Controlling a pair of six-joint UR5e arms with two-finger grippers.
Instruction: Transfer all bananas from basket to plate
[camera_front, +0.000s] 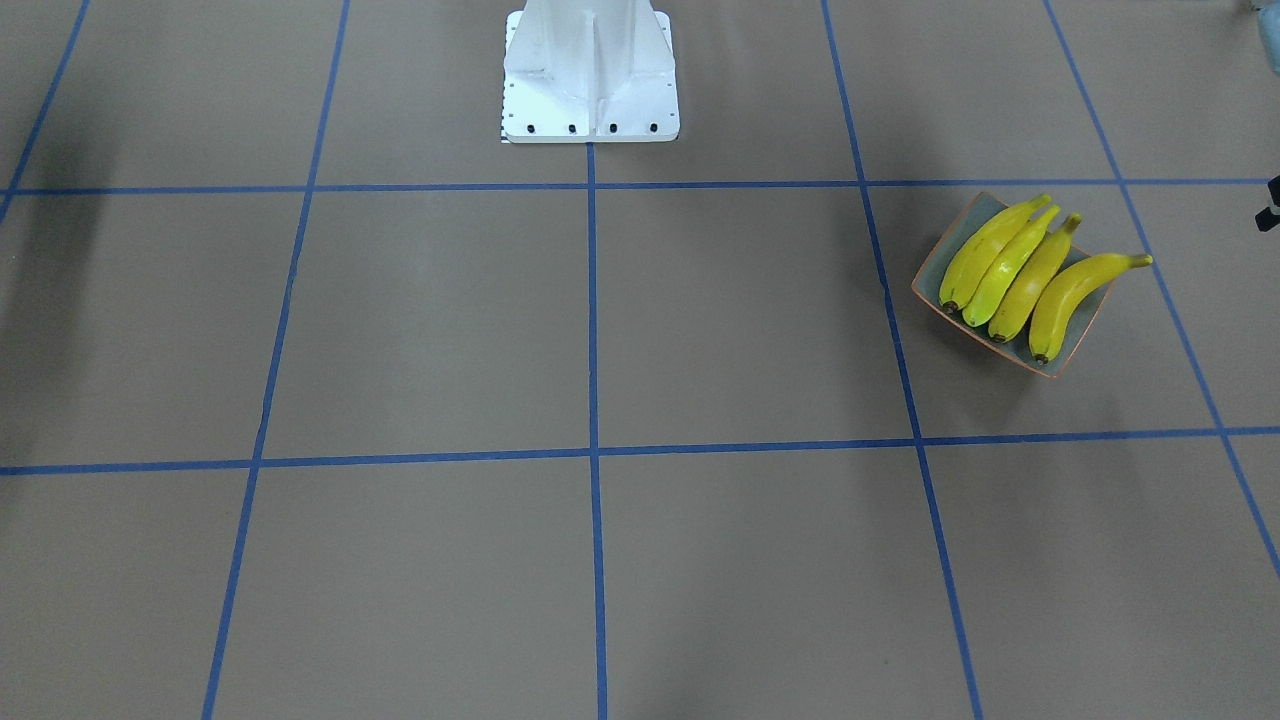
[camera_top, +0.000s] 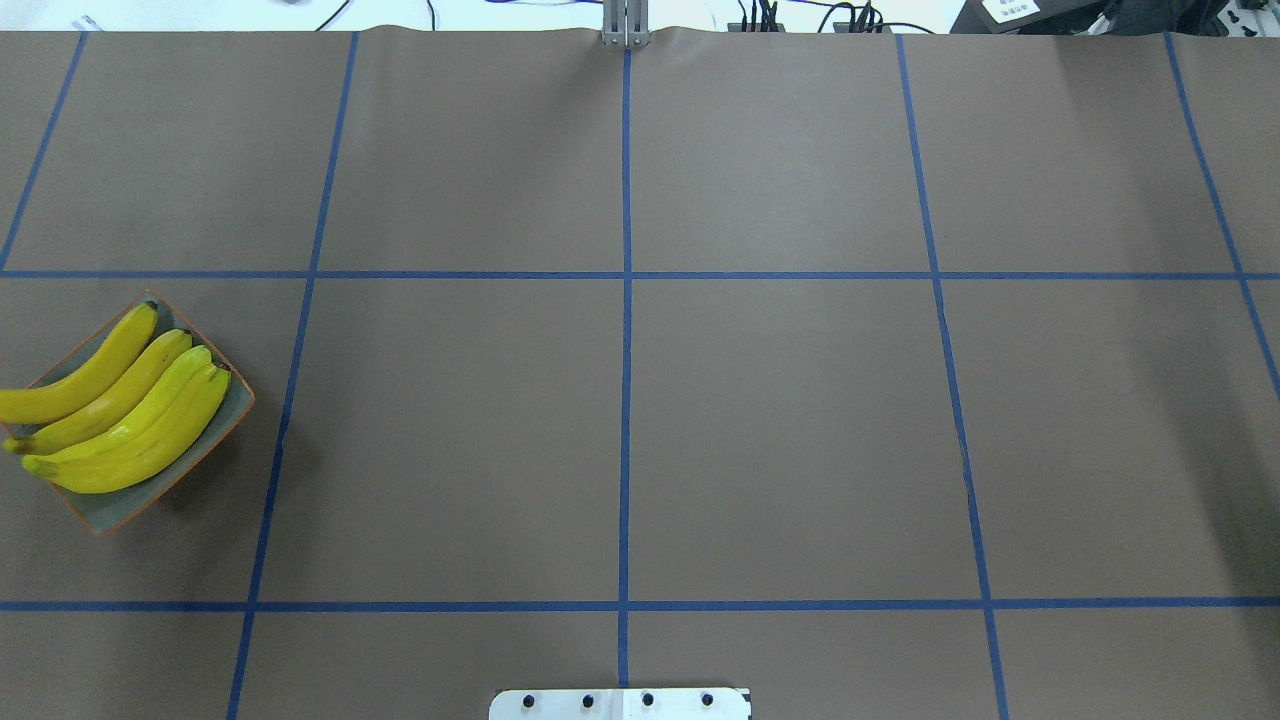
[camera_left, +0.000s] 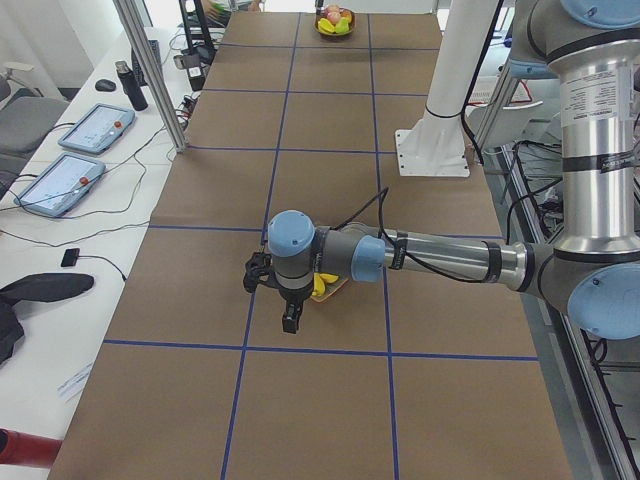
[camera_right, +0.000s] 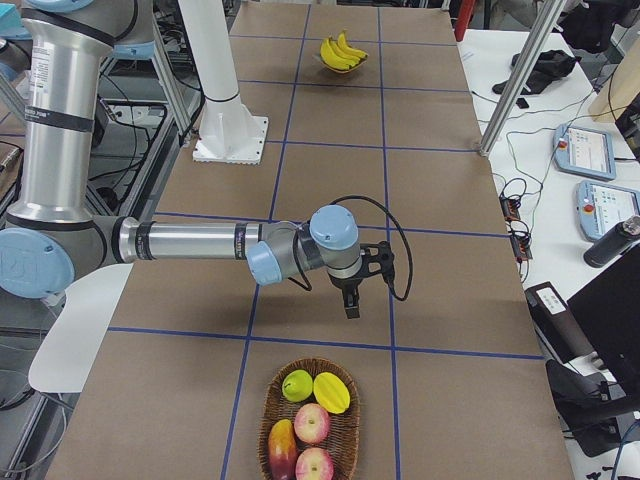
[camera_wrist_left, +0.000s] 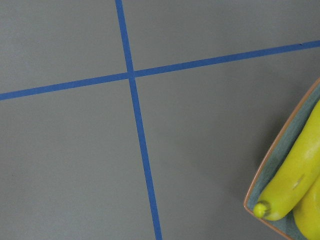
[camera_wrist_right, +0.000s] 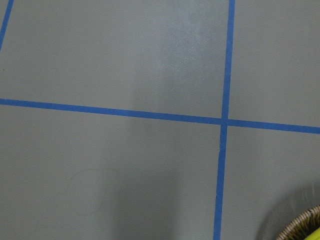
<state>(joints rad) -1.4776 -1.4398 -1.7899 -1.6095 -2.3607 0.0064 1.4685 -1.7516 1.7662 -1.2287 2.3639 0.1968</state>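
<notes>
A: Where are the bananas (camera_top: 120, 410)?
B: We count four, side by side on the plate (camera_top: 118, 508), at our left end of the table (camera_top: 780, 430). None lie loose on the paper.
A: And the basket?
B: The basket (camera_right: 308, 364) sits at our right end, well apart from the plate. We see apples (camera_right: 313, 423), a green fruit (camera_right: 297, 384) and a yellow fruit (camera_right: 332, 392) in it. Nothing banana-shaped, though the frame cuts off its near edge.
A: Grippers?
B: The left gripper (camera_left: 289, 324) hangs pointing down, high up near the plate. The right gripper (camera_right: 351, 308) hangs near the basket, short of its rim. Both show only from the side cameras, and both stand wide open. No banana hangs from either.
A: So which step are we on?
B: We judge the transfer done, so what's left is a clean retreat. We should lift the left arm straight up before swinging it away. The plate is well below the fingers, but the outermost banana overhangs the rim, so a sideways brush could roll it off. On the right, we should look down into the basket with the wrist camera. That confirms nothing is buried under the other fruit before we call it.
</notes>
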